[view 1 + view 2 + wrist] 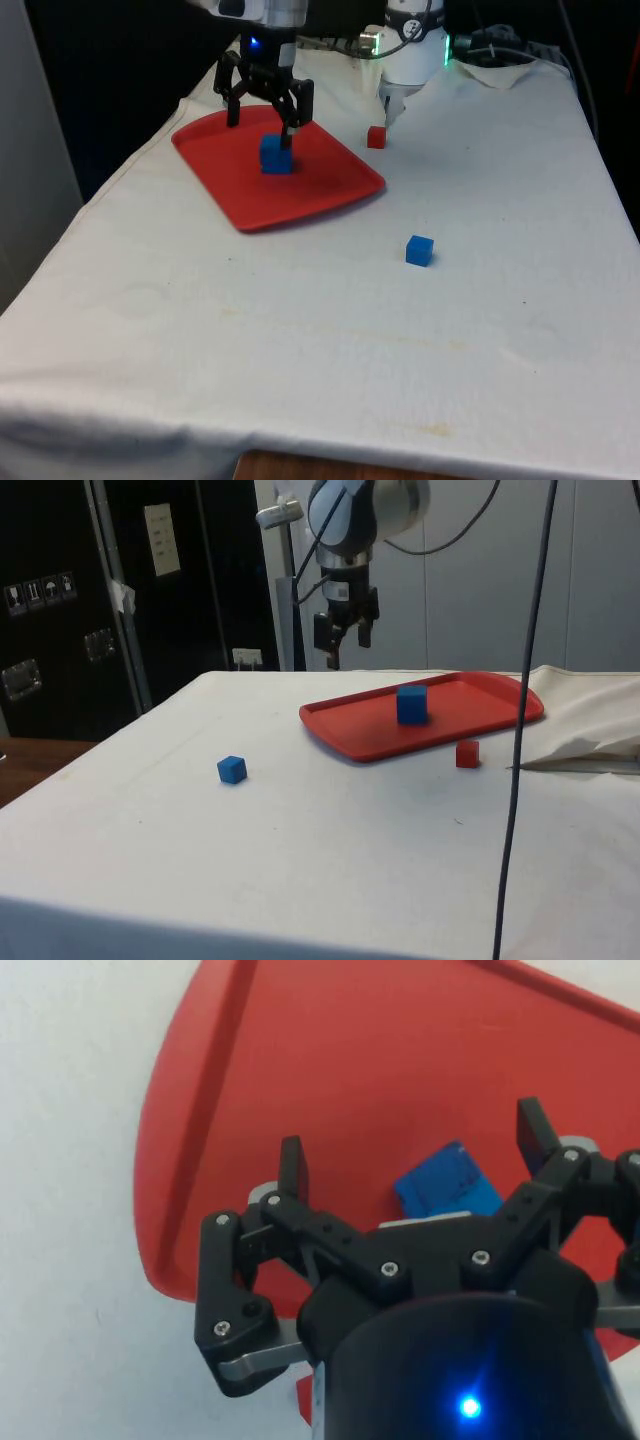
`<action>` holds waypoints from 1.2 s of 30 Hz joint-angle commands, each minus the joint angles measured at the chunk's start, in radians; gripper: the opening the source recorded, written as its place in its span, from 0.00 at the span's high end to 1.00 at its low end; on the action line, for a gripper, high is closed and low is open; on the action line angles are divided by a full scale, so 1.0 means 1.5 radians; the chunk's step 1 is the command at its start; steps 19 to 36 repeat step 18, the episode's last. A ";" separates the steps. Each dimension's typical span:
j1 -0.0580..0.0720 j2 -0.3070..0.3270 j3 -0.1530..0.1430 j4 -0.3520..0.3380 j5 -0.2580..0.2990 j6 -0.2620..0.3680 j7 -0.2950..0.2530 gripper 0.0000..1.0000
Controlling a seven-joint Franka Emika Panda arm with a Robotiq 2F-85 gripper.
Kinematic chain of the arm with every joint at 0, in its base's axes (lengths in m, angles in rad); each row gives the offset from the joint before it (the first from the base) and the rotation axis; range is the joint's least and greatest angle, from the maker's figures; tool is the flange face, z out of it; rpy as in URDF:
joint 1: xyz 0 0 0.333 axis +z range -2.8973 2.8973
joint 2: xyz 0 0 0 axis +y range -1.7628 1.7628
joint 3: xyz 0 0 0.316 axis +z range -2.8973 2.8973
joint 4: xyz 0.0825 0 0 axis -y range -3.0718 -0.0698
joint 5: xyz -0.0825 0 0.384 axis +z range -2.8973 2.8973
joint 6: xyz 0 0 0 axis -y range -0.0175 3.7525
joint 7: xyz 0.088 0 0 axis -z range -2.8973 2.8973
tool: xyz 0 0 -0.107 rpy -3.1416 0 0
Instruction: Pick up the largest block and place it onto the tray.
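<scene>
The black two-finger hand (pixel 261 112) of the white arm hangs above a flat red plastic tray with a raised rim (pixel 215 185), its fingers spread wide apart and gripping nothing; the wrist view has the hand (pixel 415 1155) open, with the block lying between and below the fingertips and clear of both. The largest block, a blue cube (pixel 276 155), sits on the tray near its middle, resting flat on the red floor and not touching the rim. In the side view the hand (pixel 345 645) floats well above the tray (pixel 350 730), and the large blue cube (pixel 411 704) stands upright on it, apart from the fingers. From the tray's middle in the front view, a small red cube (pixel 376 137) lies at about two o'clock, just off the tray's edge on the white cloth-covered surface (pixel 300 340). A small blue cube (pixel 419 250) lies at about four o'clock, well apart from the tray on open cloth. In the side view the small red cube (pixel 467 754) rests just beside the tray's near rim, and the small blue cube (pixel 232 769) lies alone, well apart from both.
</scene>
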 commanded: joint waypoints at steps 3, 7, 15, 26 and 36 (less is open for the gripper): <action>0.008 0.016 0.002 0.017 -0.004 -0.015 0.016 0.00; 0.011 0.027 0.007 0.033 -0.005 -0.027 0.026 0.00; 0.026 0.035 0.004 0.065 -0.017 -0.053 0.047 0.00; 0.017 0.031 0.016 0.073 -0.016 -0.053 0.045 0.00; 0.017 0.031 0.016 0.073 -0.016 -0.053 0.045 0.00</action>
